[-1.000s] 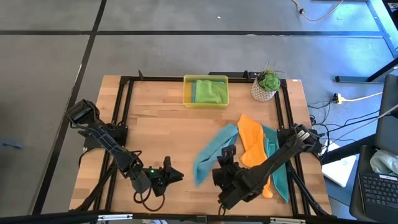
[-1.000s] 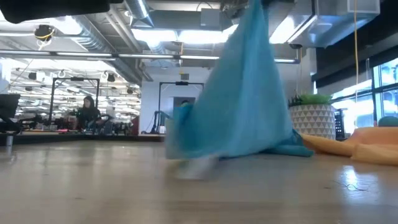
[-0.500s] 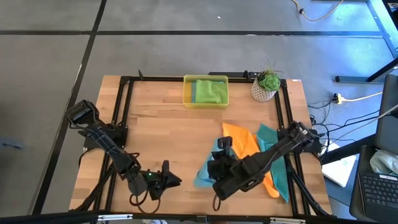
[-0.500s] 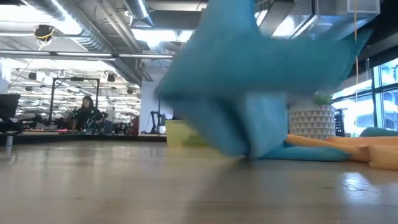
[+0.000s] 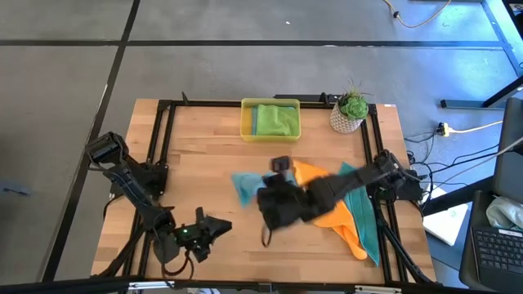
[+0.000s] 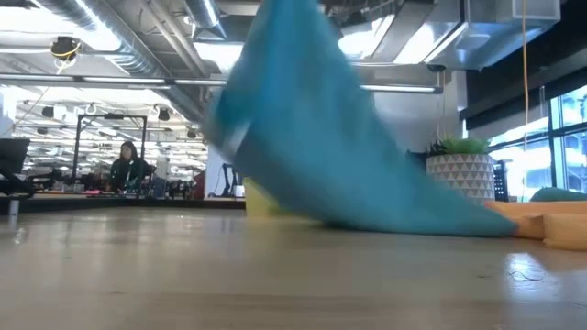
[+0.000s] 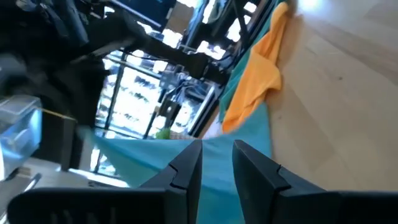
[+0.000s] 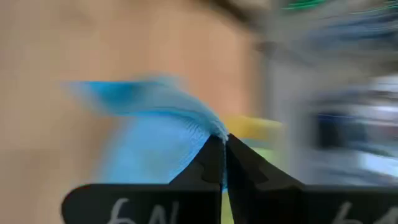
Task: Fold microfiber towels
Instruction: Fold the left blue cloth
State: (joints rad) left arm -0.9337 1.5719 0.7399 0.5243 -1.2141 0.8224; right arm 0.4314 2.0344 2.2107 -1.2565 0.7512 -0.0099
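High view: the desk [image 5: 204, 167] lies bare from 7 to 11 o'clock. At 12 o'clock the yellow tray [image 5: 246, 126] holds 1 lime green towel [image 5: 274, 120]. Right jaws [image 8: 222, 163], at centre, are clamped on 1 teal towel [image 5: 244, 184]; 1 orange towel [image 5: 327, 214] and 1 more teal towel [image 5: 365, 224] lie toward 4 o'clock. Left jaws [image 5: 219, 227], at 7 o'clock, stand apart, empty.

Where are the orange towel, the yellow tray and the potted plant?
Orange towel [image 5: 337, 214], high view, its middle.
Yellow tray [image 5: 244, 120], high view, its left wall.
Potted plant [image 5: 346, 119], high view, its white pot.
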